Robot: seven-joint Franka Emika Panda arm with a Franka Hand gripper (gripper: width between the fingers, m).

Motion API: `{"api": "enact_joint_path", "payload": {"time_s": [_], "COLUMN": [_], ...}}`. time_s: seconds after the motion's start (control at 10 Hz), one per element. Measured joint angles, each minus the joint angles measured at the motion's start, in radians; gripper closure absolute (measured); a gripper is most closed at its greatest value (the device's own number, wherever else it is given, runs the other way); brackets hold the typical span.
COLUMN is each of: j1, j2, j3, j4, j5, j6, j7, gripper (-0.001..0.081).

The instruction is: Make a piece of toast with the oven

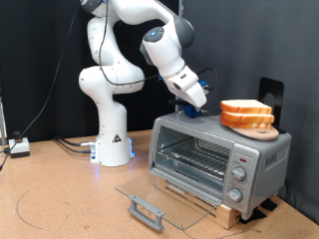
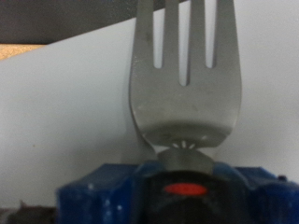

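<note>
With the oven (image 1: 214,159) door dropped open, the pincer (image 1: 195,103) hangs over its roof clamped on a fork (image 2: 182,79), likely for lifting the toast (image 1: 245,108) off the plate (image 1: 251,125).

The oven (image 1: 217,159) is silver-grey, with a clear glass door (image 1: 164,197) and a grey handle (image 1: 146,210); its knobs (image 1: 237,177) are pale silver beneath a small red dot. The slices of toast (image 1: 244,108) show a golden-brown crust, and the plate (image 1: 251,126) beneath the bread is tan wood. The arm (image 1: 120,70) is white with dark grey joints. The surface (image 1: 60,194) is brown. In the wrist view, a fork (image 2: 182,75) is dull silver, held in a blue mount (image 2: 177,194) with a red spot, against white.
</note>
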State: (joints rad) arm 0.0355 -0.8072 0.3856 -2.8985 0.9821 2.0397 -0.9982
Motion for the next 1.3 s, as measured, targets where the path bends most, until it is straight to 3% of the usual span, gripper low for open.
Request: {"api": "enact_joint_path", "payload": {"time_s": [0.3,0.5,0.6,0.7,1.0,1.3], "j1": [0.0,0.0,0.0,0.0,0.0,-0.001], "j2": [0.0,0.0,0.0,-0.002,-0.027,-0.043], "j3": [0.018,0.028,0.033,0.038,0.073,0.082], "j4": [0.0,0.0,0.0,0.0,-0.003,-0.005], "j5": [0.0,0.0,0.0,0.003,0.024,0.01], "j6": [0.011,0.017,0.019,0.027,0.07,0.057], "j7": [0.0,0.0,0.0,0.0,0.0,0.025], "gripper": [0.0312,0.0073,0.0073,0.0012,-0.0002,-0.0002]}}
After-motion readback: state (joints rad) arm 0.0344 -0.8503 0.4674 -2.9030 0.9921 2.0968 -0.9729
